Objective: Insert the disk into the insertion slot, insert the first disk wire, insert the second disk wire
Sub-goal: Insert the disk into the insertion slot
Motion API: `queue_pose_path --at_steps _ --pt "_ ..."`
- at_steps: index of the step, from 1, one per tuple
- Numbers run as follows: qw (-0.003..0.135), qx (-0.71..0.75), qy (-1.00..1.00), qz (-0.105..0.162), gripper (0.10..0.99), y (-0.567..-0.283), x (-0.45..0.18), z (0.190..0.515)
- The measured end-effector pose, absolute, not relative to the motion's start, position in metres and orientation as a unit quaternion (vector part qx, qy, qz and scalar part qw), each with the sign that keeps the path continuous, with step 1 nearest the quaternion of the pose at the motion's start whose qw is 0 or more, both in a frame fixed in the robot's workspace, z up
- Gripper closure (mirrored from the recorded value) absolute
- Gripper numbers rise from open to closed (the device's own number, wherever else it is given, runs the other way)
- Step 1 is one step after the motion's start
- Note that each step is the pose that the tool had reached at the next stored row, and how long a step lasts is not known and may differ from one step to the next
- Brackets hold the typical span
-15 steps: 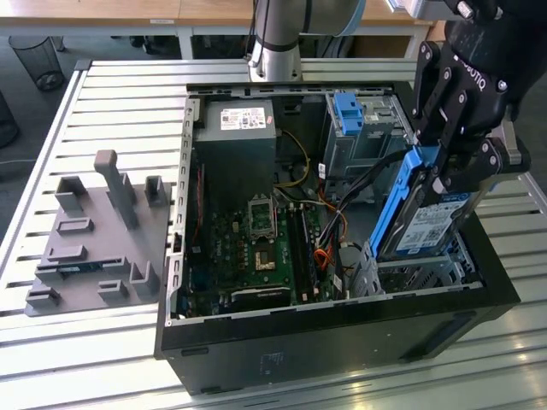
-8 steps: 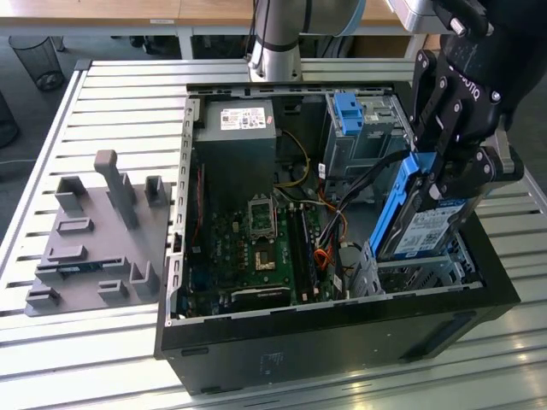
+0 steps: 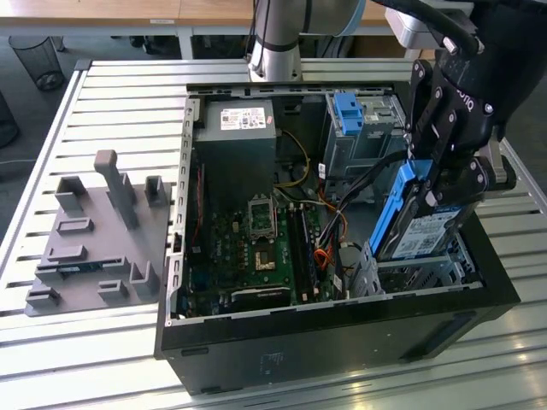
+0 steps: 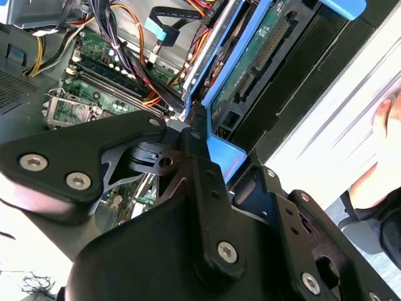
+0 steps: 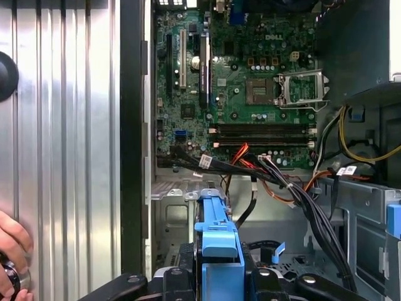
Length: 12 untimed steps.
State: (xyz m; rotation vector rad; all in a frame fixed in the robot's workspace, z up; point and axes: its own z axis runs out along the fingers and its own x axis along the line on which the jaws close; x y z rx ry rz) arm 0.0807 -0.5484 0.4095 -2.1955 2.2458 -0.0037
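Disk (image 3: 423, 232) in claw (image 3: 434, 190) — cables (image 5: 306, 208) (black, orange) alongside

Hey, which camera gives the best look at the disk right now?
The exterior view: the disk shows its labelled face and blue carrier, tilted, clamped in the gripper. The second wrist view shows its circuit-board side close up; the first wrist view catches the carrier edge-on.

We saw a grey fixture plate (image 3: 94, 256) lying on the slatted table (image 3: 120, 102) beside the open computer case (image 3: 325, 342).
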Motion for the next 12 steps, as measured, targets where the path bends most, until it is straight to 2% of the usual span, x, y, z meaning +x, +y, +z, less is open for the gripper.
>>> queue_pose_path --at_steps 12 --pt "0.000 -0.699 0.715 -0.001 0.718 -0.548 0.081 0.397"
